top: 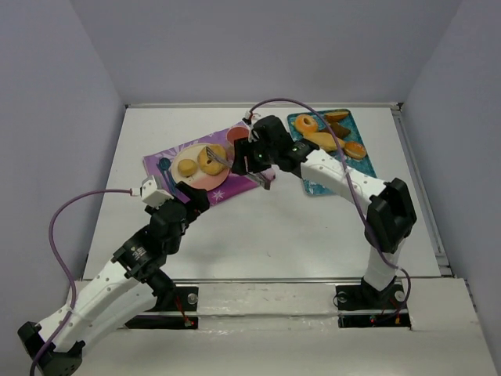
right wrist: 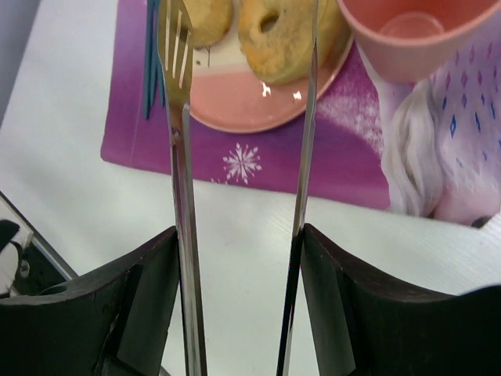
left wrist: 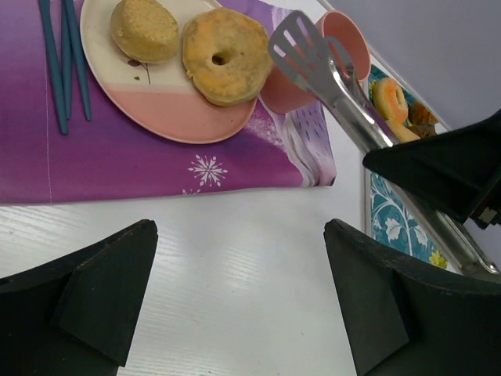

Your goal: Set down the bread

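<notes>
A round bun (top: pixel 187 167) and a ring-shaped bread (top: pixel 210 160) lie on a pink plate (top: pixel 205 181) on the purple mat (top: pixel 168 160). My right gripper (top: pixel 250 160) holds metal tongs (top: pixel 219 155), whose tips hang spread and empty just over the ring bread. In the right wrist view the tongs (right wrist: pixel 182 157) run from my gripper (right wrist: pixel 239 235) toward the ring bread (right wrist: pixel 282 31), bun (right wrist: pixel 207 19) and plate (right wrist: pixel 250 110). My left gripper (top: pixel 196 197) is open and empty over the table near the mat's front edge (left wrist: pixel 241 231). The left wrist view shows the bun (left wrist: pixel 143 30), ring bread (left wrist: pixel 227 55) and tongs (left wrist: pixel 329 78).
A pink cup (top: pixel 239 135) stands on the mat behind the plate, close to the tongs (left wrist: pixel 344 35). Blue utensils (left wrist: pixel 63 63) lie left of the plate. A teal tray (top: pixel 307 188) with several more breads sits at the back right.
</notes>
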Motion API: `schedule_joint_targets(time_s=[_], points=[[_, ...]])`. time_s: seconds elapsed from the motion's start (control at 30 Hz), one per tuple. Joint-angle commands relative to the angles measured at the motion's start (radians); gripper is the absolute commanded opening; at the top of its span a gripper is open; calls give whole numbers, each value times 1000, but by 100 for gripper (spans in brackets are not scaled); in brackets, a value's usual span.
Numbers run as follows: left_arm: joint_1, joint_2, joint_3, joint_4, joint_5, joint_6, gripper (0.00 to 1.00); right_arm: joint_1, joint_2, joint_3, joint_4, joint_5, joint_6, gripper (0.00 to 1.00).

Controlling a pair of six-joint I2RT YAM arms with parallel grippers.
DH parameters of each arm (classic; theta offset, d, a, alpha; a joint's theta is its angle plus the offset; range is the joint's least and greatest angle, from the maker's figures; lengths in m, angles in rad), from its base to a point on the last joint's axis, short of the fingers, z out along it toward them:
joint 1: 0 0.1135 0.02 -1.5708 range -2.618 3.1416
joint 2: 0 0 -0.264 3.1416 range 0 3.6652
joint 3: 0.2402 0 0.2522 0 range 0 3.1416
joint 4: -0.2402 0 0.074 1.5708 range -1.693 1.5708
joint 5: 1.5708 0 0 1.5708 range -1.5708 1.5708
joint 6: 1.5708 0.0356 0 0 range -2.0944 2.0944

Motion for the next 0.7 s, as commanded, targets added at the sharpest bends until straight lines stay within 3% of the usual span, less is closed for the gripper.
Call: schedule_joint_targets(time_s=[0.0, 0.2, 0.33, 0.4, 0.5, 0.67], points=[[0, 3, 38, 48, -9, 8, 99, 24, -107, -71, 27, -14, -25, 64], [2, 12, 45, 28, -58, 2, 99, 88, -265, -276, 83, -149, -105, 64], [0, 2, 40, 42, -55, 3, 99, 89, -443, -476, 115, -139, -84, 63], [2, -8, 31, 53, -44, 5, 99, 89, -528, -563, 101, -62, -53, 63], [2, -15, 17, 66, -43, 6, 99, 89, -725, -733, 42, 222, 45, 65], [2, -12, 23, 65, -46, 14, 99, 89, -816, -794, -86, 390, 169, 64]])
